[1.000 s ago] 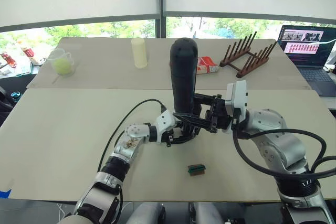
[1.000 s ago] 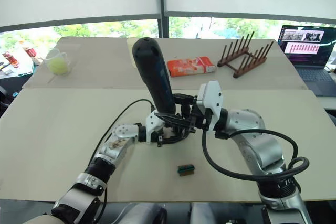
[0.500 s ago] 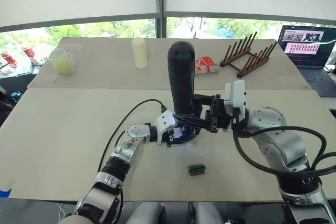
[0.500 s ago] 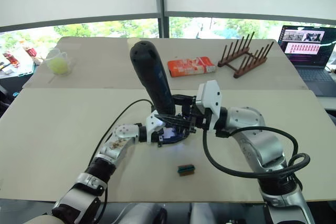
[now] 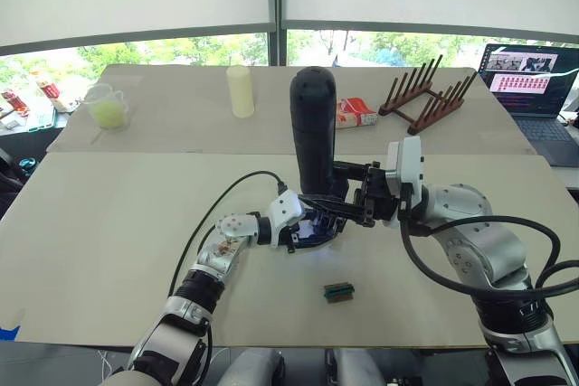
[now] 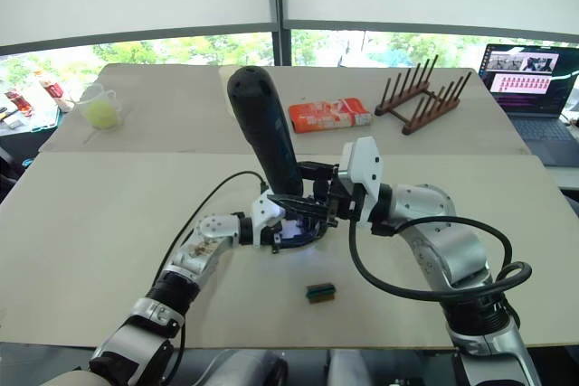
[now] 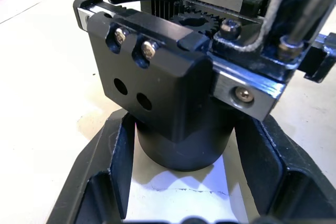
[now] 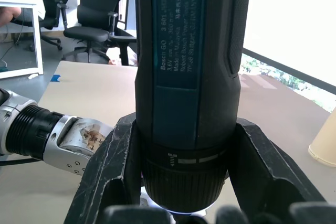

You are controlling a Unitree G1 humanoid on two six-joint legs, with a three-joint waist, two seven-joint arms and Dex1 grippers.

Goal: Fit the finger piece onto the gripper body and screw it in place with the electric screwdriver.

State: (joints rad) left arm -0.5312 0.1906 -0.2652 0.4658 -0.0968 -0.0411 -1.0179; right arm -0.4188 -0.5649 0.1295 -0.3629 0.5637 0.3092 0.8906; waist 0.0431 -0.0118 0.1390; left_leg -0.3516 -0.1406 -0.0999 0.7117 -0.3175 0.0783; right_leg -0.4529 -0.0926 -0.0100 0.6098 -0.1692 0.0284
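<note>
The right gripper (image 5: 336,209) clamps the thick matte-black cylindrical electric screwdriver (image 5: 313,137), upright at frame centre. Beneath its tip, the left gripper (image 5: 308,234) clasps the round base of the small black blocky gripper body (image 7: 173,77). A green-and-black block (image 5: 339,291) lies lower centre.

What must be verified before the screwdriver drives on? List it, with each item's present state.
1. Right gripper clamped on the electric screwdriver: ok, fingers on both sides of its collar.
2. Left gripper holding the gripper body: ok, fingers flank its round base.
3. Screwdriver upright over the body: ok, roughly vertical.
4. Bit seated in a screw head: cannot tell, tip hidden.
5. Finger piece fitted squarely: cannot tell.
6. Green-and-black block out of the way: ok, lying apart on the table.
</note>
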